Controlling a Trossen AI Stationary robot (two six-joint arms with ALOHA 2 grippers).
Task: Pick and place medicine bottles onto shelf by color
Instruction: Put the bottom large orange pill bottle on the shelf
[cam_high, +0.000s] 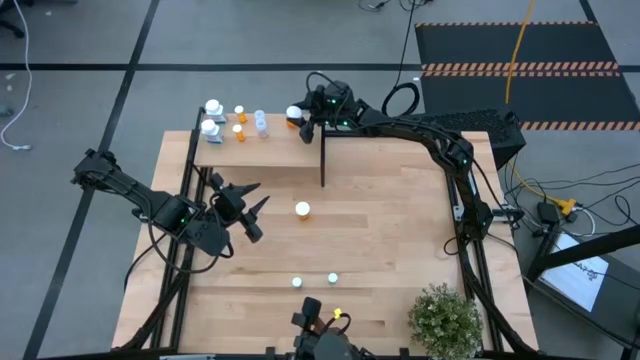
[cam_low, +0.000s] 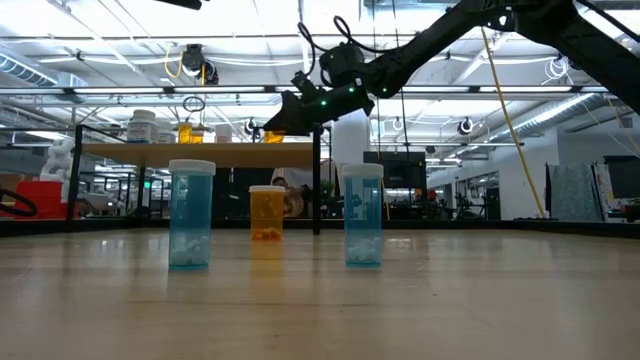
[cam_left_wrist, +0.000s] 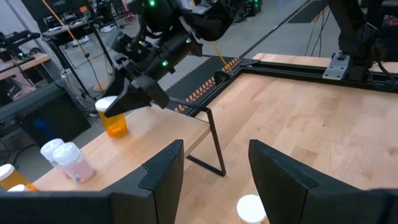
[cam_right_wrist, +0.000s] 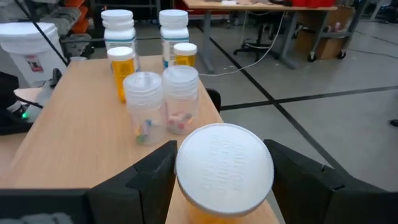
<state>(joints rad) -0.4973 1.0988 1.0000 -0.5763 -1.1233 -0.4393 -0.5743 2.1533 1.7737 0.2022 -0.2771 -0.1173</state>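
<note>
While the right gripper (cam_high: 297, 117) has its part-open fingers around an orange bottle (cam_left_wrist: 114, 119) on the shelf (cam_high: 270, 150), left gripper (cam_high: 250, 208) idles unclenched — light, slick plastic, so grab mid-body below the cap.

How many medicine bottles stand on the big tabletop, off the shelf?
3. An orange-amber white-capped bottle mid-table; a bluish-clear white-capped bottle near the edge opposite the shelf; a second bluish-clear bottle beside it. None looks hidden.
</note>
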